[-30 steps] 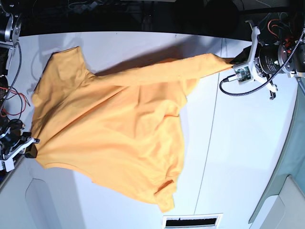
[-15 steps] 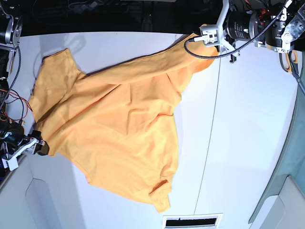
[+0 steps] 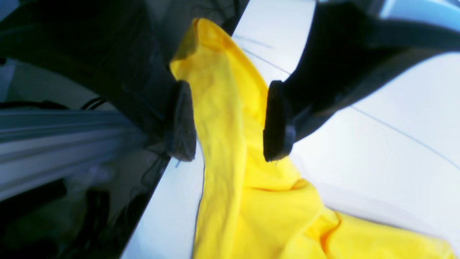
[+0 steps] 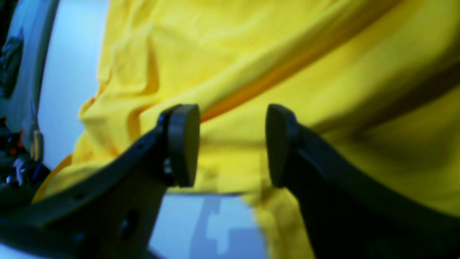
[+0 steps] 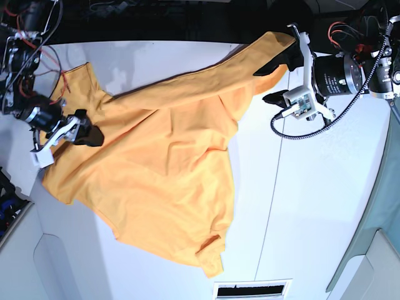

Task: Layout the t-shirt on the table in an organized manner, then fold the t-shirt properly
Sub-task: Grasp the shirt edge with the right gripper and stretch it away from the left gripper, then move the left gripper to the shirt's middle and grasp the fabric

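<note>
The orange-yellow t-shirt (image 5: 162,156) lies spread and wrinkled on the white table (image 5: 312,206), with one long corner drawn out to the far edge. My left gripper (image 5: 265,84) is open at that corner. In the left wrist view a strip of the t-shirt (image 3: 222,108) runs loosely between the spread pads (image 3: 179,122) of the left gripper (image 3: 228,122). My right gripper (image 5: 95,136) is open over the shirt's left part. Its pads (image 4: 183,144) stand apart well above the cloth (image 4: 251,54), gripping nothing. No lettering shows.
A thin dark seam (image 5: 275,187) crosses the table right of the shirt. A grey-green panel (image 5: 381,206) borders the right edge. A dark slot (image 5: 252,290) sits at the front edge. A coiled cable (image 5: 300,128) hangs from the left arm. Loose wires (image 5: 25,50) lie far left.
Both grippers have opened and let go of the shirt. The left one drew back from the far edge. The right arm moved from the shirt's lower left corner up over its left part.
</note>
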